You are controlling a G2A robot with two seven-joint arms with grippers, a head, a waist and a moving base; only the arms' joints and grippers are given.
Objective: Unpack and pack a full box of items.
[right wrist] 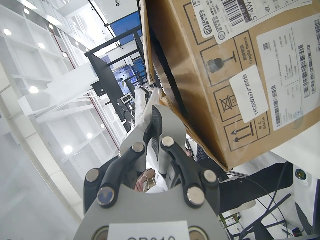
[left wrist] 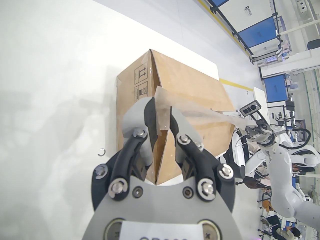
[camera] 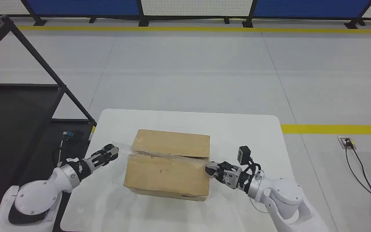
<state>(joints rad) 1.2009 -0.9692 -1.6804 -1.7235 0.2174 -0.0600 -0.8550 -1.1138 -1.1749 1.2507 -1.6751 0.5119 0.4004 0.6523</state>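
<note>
A brown cardboard box (camera: 168,165) stands in the middle of the white table (camera: 249,133), its top flaps slightly ajar along the seam. A strip of clear tape (camera: 162,155) stretches over the box top from end to end, peeled off the seam. My left gripper (camera: 113,152) is at one end of the box, closing on that end of the tape (left wrist: 207,113). My right gripper (camera: 210,169) is at the opposite end of the box, shut on the other end of the tape (right wrist: 146,111). The box (right wrist: 225,63) carries shipping labels on that end.
A black metal frame (camera: 35,104) stands off the table's left side. A small metal ring (left wrist: 101,152) lies on the table near the box's left end. Bare tabletop surrounds the box (left wrist: 190,93) on all sides.
</note>
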